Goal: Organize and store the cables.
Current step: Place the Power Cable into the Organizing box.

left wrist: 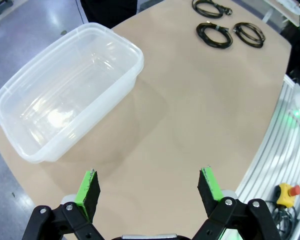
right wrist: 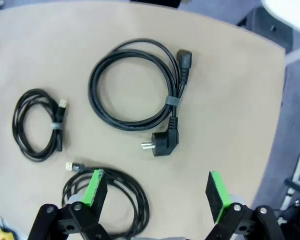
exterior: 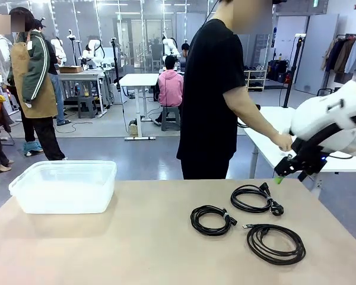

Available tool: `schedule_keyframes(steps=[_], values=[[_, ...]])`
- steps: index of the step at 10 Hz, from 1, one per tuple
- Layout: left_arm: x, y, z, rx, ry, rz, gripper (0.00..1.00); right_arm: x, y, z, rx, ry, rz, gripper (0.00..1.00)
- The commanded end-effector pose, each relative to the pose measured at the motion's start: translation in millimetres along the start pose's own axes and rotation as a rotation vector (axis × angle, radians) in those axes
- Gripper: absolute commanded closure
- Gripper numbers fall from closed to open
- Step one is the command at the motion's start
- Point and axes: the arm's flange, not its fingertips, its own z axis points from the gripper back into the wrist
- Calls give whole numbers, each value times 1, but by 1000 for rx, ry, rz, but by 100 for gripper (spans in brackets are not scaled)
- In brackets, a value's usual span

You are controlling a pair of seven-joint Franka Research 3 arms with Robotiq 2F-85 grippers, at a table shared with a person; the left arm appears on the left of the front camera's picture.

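Note:
Three coiled black cables lie on the tan table's right half. The power cable (exterior: pixel 252 198) (right wrist: pixel 135 85) with a round plug is farthest back, bound by a small tie. A smaller coil (exterior: pixel 210 219) (right wrist: pixel 37 125) lies to its left, and a third coil (exterior: pixel 276 242) (right wrist: pixel 115 197) is nearest the front. All three show far off in the left wrist view, among them the middle coil (left wrist: pixel 214 35). My right gripper (exterior: pixel 283 172) (right wrist: pixel 156 192) hangs open above the cables, holding nothing. My left gripper (left wrist: pixel 149 190) is open over bare table beside the bin.
A clear plastic bin (exterior: pixel 65 185) (left wrist: pixel 65 90) stands empty at the table's left. A person in black (exterior: pixel 210 95) stands at the far edge, a hand (exterior: pixel 282 142) close to my right arm. An emergency stop button (left wrist: pixel 288 190) sits off the table's edge.

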Motion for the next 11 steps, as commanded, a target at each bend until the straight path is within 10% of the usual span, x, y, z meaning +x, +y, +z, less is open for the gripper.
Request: schedule_keyframes(steps=[1,11], values=[[-1,0,1,-6,0,-10,0,23,-7,-29,-2,35,-17,0],[-1,0,1,-6,0,-10,0,76,-11,-132,-70,228,-74,0]])
